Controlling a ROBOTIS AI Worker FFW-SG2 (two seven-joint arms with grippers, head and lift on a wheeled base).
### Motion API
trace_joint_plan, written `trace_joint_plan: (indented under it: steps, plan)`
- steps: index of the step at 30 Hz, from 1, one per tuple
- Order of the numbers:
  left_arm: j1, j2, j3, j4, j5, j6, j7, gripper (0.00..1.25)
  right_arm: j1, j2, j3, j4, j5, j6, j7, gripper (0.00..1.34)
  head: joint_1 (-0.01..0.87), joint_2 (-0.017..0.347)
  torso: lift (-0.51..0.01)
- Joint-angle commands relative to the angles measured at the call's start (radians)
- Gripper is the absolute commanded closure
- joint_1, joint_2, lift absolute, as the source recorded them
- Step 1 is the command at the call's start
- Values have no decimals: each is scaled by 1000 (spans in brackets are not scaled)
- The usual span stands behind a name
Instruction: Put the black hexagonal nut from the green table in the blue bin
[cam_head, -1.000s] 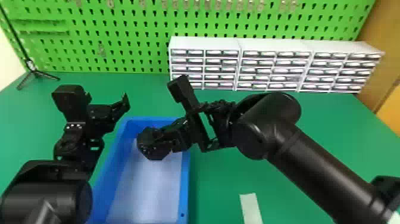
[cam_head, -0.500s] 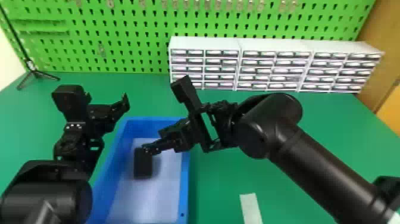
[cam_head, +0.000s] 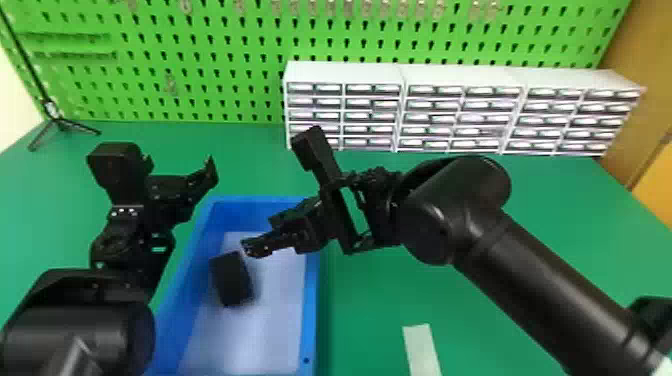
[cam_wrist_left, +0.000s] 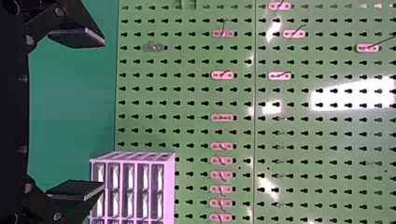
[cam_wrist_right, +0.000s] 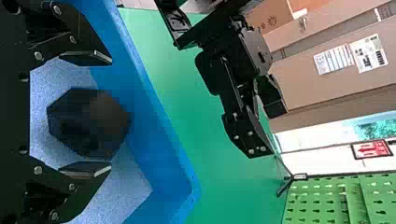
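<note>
Looks basically done, tbh. From the head view, can see the black hexagonal nut tilted within the walls of the blue bin, near the right pincer. Can't tell if resting on the bottom, though. Switch to the right wrist view and get the six-sided outline, rather than that boxy side from up top, plus fingers spread with gaps around the nut, so probably let go. In the left wrist view, can make out the left pincer spread and empty, facing the pegboard. Just need to back away above the counter.
</note>
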Motion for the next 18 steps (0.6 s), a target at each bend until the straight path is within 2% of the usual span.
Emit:
trace_joint_plan:
  steps: [1, 10, 18]
  plan:
    - [1, 0, 0, 0, 0, 0, 0, 197, 11, -1, -32, 0, 10, 0, 0, 466, 686, 28, -96]
    - [7, 0, 5, 0, 2, 0, 0, 197, 57, 16, -204, -3, 73, 5, 3, 466, 686, 28, -96]
    - [9, 0, 6, -3, 5, 0, 0, 197, 92, 30, -360, -17, 173, 2, 31, 464, 686, 28, -96]
